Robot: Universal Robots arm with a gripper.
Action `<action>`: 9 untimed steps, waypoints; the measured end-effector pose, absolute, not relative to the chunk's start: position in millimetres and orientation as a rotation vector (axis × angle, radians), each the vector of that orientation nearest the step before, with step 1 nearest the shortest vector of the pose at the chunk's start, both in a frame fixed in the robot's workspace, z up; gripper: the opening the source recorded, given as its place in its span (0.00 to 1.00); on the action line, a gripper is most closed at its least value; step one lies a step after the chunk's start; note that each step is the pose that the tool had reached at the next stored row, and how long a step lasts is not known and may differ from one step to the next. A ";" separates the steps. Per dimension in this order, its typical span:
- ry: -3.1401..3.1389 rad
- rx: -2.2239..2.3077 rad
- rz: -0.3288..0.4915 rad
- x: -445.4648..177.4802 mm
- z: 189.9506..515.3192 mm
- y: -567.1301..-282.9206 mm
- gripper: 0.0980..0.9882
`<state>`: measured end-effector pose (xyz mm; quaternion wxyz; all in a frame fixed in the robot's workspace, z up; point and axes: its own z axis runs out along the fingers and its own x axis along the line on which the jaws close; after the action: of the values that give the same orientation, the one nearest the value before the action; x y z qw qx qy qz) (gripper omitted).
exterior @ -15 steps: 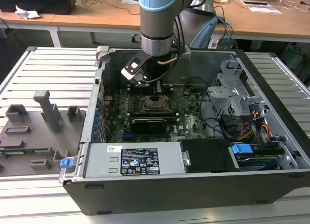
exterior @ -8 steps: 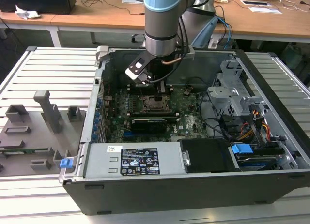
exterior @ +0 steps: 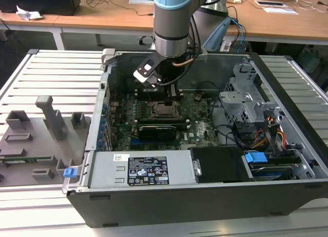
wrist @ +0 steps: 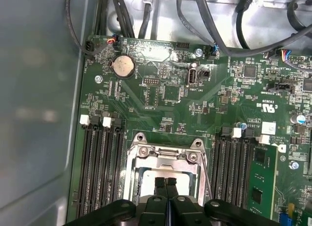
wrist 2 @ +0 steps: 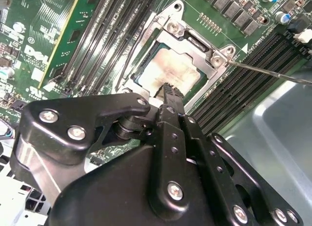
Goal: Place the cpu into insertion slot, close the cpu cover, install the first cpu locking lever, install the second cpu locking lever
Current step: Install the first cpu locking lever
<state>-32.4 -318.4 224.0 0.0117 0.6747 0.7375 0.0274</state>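
Black gripper [wrist: 165, 183], fingers pressed together with nothing pinched between them, tips directly over the cpu [wrist 2: 170, 67]; contact with its metal top not discernible. Cpu seated flat in the insertion slot [wrist 2: 171, 16], ringed by the cpu cover [wrist: 165, 154] lying closed around it. Thin wire locking lever [wrist 2: 263, 71] angled out from one socket corner across the neighbouring memory slots [wrist: 100, 172]. Further out, green motherboard [wrist: 165, 94] with round coin cell [wrist: 123, 66]. In the exterior view, arm [exterior: 174, 22] reaching down into the open computer case [exterior: 179, 206]; wooden desks [exterior: 102, 17] behind.
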 end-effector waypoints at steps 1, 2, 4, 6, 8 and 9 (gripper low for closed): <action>2.300 2.104 0.085 -32.4 224.5 -318.4 0.01; 2.300 2.104 0.085 -32.4 225.1 -318.4 0.01; 2.300 2.104 0.085 -32.4 226.3 -318.5 0.01; 2.300 2.104 0.085 -32.4 227.5 -318.5 0.01; 2.300 2.104 0.085 -32.4 229.0 -318.5 0.01; 2.300 2.104 0.085 -32.4 230.2 -318.4 0.01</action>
<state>-32.4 -318.4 230.2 0.0117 0.6747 0.7375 0.0274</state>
